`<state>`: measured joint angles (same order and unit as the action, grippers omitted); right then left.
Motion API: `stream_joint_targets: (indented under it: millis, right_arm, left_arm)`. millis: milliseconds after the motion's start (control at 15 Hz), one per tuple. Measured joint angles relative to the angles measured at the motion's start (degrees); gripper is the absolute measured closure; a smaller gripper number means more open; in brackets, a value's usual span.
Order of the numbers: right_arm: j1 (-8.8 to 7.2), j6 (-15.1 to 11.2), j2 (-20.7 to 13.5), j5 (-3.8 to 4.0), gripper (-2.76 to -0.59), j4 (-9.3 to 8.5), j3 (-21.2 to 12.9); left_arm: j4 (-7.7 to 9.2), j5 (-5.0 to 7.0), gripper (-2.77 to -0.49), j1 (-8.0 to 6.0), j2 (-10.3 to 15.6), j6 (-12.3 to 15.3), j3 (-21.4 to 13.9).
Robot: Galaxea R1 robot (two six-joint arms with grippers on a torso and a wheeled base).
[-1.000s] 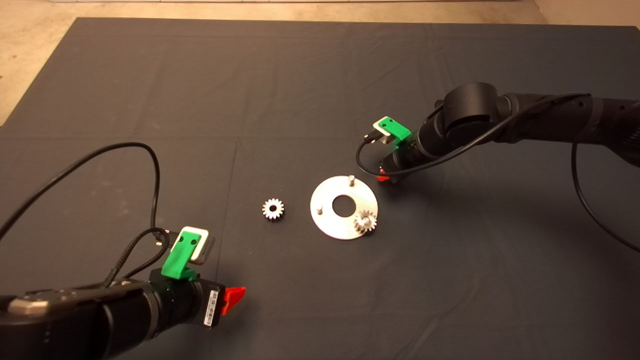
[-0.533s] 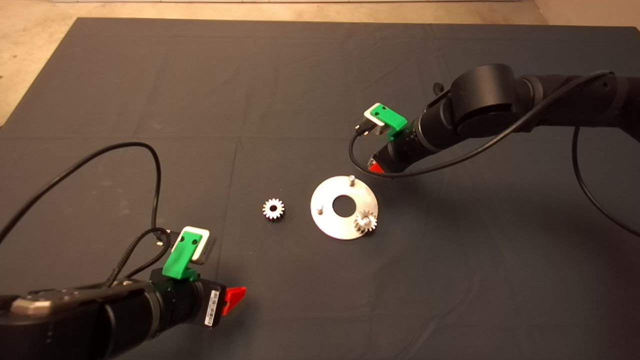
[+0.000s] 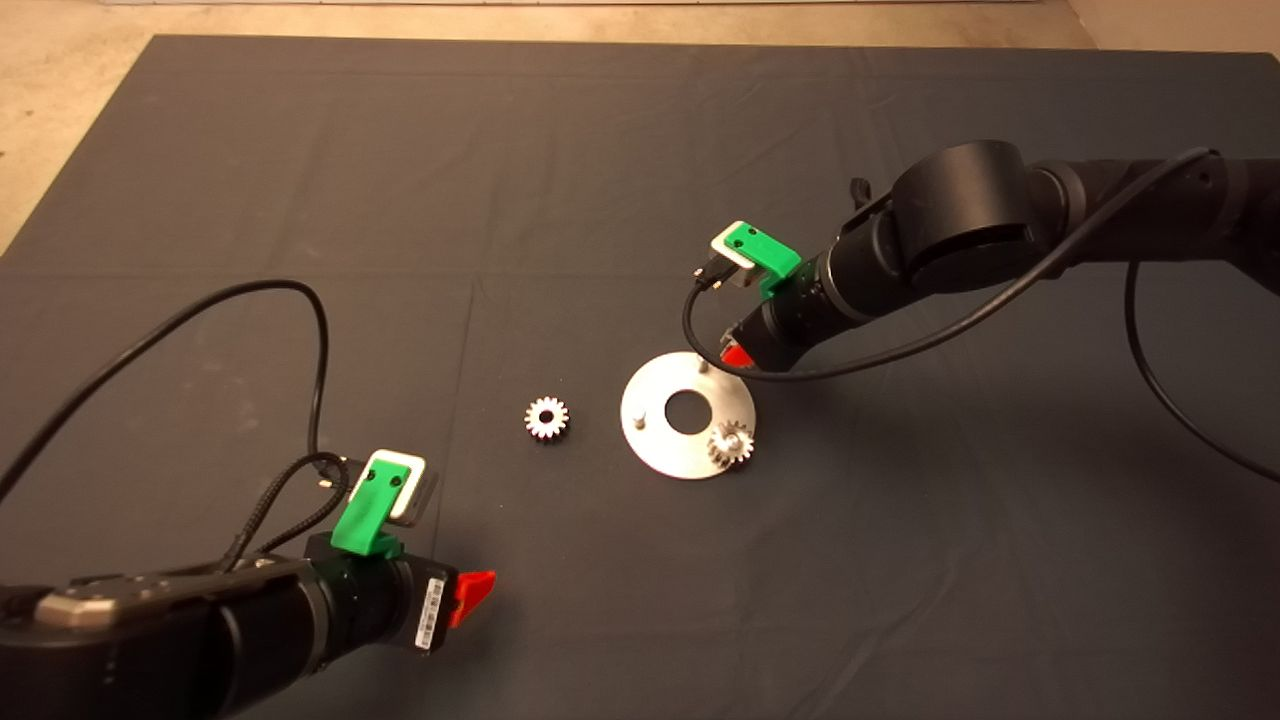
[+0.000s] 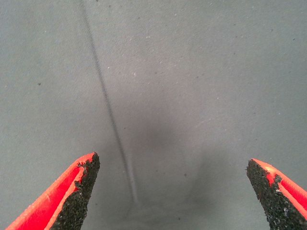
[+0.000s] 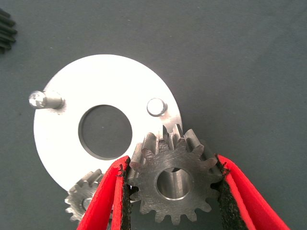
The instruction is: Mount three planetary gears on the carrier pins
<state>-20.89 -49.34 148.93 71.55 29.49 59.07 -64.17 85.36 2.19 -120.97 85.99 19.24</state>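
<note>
The right wrist view showed what the head view hid: the right gripper [image 5: 175, 184] was clenched on a gear [image 5: 173, 181], its two red fingers [image 5: 106, 201] pressing the teeth on either side, the gear held over the edge of the disc [image 5: 112, 91] just beside one bare pin [image 5: 156, 106]. In the head view only the right gripper [image 3: 738, 354] tip showed, right of centre, over the upper edge of the disc [image 3: 660, 445]. That view showed a second gear [image 3: 731, 444] seated on the disc's lower right pin, two bare pins [image 3: 641, 412], and a third gear [image 3: 546, 417] lying flat on the mat [image 3: 560, 180] just left of the disc, apart from it. The left gripper [image 3: 470, 592] waited at the lower left; in its wrist view the left gripper [image 4: 172, 191] was released, its pads [image 4: 81, 191] wide apart over bare mat crossed by a crease. The dark mat was faintly wrinkled, and pale floor [image 3: 60, 90] showed at the upper left.
</note>
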Motion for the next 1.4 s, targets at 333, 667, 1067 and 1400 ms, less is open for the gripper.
stream_joint_targets:
  millis: [333,667,1067,1400]
  right_arm:
    - [0.11,0.11,1.05,-1.19,-0.96,0.0,0.87]
    - [0.12,1.17,1.16,-1.13,-0.95,0.0,2.09]
    - [0.12,3.0,4.27,-1.06,-0.95,-0.02,4.48]
    - [0.72,4.96,5.35,-0.84,-0.95,-0.61,5.89]
  left_arm:
    - [0.01,0.11,-2.22,0.0,-0.15,0.06,0.0]
    - [0.0,0.13,-2.22,0.0,-0.15,0.13,0.0]
    - [0.0,0.13,-2.22,0.0,-0.15,0.15,0.0]
    - [0.0,0.15,-2.22,0.0,-0.15,0.16,0.0]
